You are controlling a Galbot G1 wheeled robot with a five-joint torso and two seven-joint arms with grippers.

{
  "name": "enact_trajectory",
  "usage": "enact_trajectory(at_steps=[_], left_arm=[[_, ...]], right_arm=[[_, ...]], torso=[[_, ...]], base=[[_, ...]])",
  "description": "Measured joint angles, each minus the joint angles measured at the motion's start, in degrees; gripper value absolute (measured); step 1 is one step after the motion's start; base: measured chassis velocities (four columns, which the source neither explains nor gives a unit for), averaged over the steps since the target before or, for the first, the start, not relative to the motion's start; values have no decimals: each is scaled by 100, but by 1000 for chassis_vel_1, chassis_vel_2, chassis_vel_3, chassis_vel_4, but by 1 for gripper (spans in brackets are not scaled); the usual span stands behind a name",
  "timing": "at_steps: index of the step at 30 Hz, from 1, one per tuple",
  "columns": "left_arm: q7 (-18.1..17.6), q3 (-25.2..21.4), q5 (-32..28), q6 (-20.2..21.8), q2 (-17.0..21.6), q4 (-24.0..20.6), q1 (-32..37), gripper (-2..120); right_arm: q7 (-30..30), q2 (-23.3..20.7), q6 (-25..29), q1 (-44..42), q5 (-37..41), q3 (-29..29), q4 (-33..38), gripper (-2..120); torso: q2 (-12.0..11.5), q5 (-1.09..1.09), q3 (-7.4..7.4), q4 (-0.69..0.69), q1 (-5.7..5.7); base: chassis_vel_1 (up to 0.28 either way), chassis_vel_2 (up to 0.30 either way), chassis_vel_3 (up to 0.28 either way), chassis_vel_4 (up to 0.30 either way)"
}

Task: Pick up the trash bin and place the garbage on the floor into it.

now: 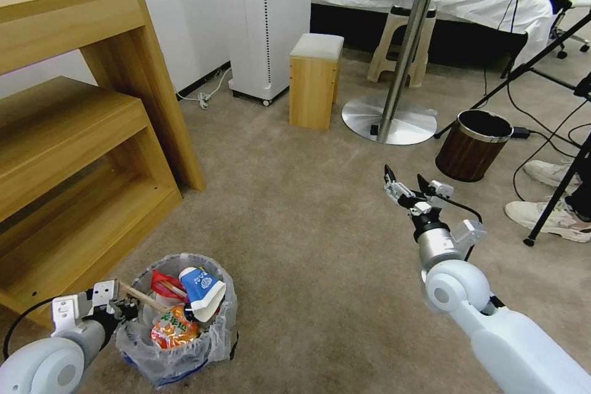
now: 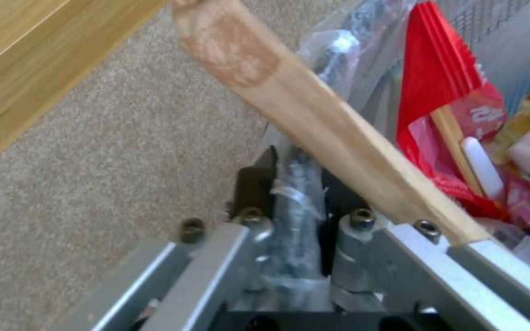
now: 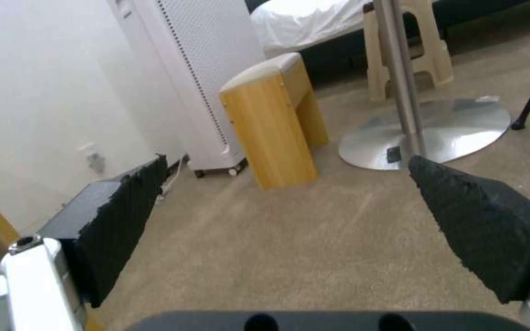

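Lower left, the left gripper (image 1: 123, 308) jaws clamp the trash bin (image 1: 178, 320) rim, garbage (image 1: 184, 308) inside. Right gripper (image 1: 409, 188), mid-frame right, hangs with jaws apart over bare floor (image 1: 308, 228).

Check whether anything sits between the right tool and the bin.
Nothing visible does. The open right tool hangs over bare carpet; the bin, its rim gripped by the left tool, stands across open floor.

Beige carpet floor (image 1: 308, 246), lined trash bin (image 1: 178, 351) apparently resting there, wood-grain bin (image 1: 471, 144)
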Motion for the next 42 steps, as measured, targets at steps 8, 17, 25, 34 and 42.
enact_trajectory(at_steps=[8,17,25,34,42], left_arm=[[72,-81,267,-148,-5,-26,146,38],[32,-263,415,-194,42,-275,371,74],[84,-483,780,-363,-116,-351,528,99],[368,-889,1274,-937,-558,-423,377,100],[587,-1223,1610,-1286,-1057,-1004,261,100]], right_arm=[[-46,61,71,-24,-56,1,-9,100],[-69,103,130,7,-140,-58,18,100],[-67,182,132,89,-239,-154,-39,100],[-45,296,36,138,-440,-218,-159,100],[-1,395,164,90,-1005,-42,-228,100]], torso=[[0,4,0,3,0],[0,6,-1,3,0],[0,6,-1,3,0],[0,7,-1,3,0],[0,7,-1,4,0]], base=[[0,0,0,0],[0,0,0,0],[0,0,0,0],[0,0,0,0],[0,0,0,0]])
